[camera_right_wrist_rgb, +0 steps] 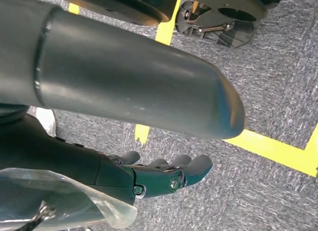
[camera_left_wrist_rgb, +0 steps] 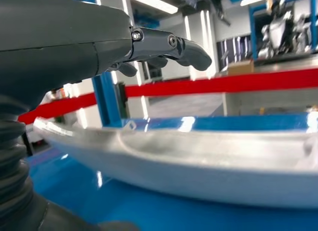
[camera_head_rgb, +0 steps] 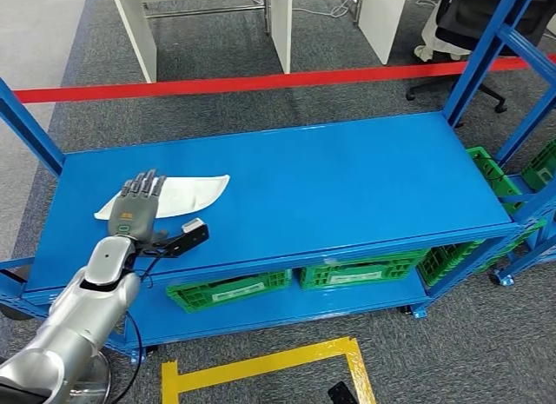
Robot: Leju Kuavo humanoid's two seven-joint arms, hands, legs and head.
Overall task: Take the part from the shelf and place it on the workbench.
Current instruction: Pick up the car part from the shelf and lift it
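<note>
Blue metal shelf (camera_head_rgb: 314, 187), top deck facing the robot. White curved part (camera_head_rgb: 187, 194) lies flat on the deck toward its left end, long and shallow, tapering to a point at its right tip.

Left arm (camera_head_rgb: 78, 308) reaches up from the lower left. Left hand (camera_head_rgb: 136, 208) sits over the near-left portion of the part, back of the hand up, fingers (camera_head_rgb: 145, 185) stretched forward and slightly apart across the white surface. From the left wrist view the fingers (camera_left_wrist_rgb: 176, 46) extend straight out above the part (camera_left_wrist_rgb: 195, 161) with a visible gap between them and its surface; thumb low beside the near edge. Hand is released, nothing grasped. Whether the palm touches the part cannot be told.

Wrist camera bracket (camera_head_rgb: 187, 235) juts out to the right of the left wrist, over the deck's front edge.

Right hand (camera_right_wrist_rgb: 161, 176) hangs down above grey carpet (camera_right_wrist_rgb: 277, 87), fingers extended and loosely together, holding nothing. Yellow floor tape (camera_right_wrist_rgb: 274, 150) runs across the carpet beyond it.

Lower shelf level holds green crates (camera_head_rgb: 229, 291) in a row; more green crates at the right end (camera_head_rgb: 488, 174). Red tape line (camera_head_rgb: 262, 81) is stretched in the air behind the shelf. White table legs (camera_head_rgb: 141, 30) beyond that line. An office chair (camera_head_rgb: 488, 22) at upper right, with a person's legs and white shoes (camera_head_rgb: 436, 46) beside it. Yellow tape outline (camera_head_rgb: 262, 365) on the floor in front of the shelf.
</note>
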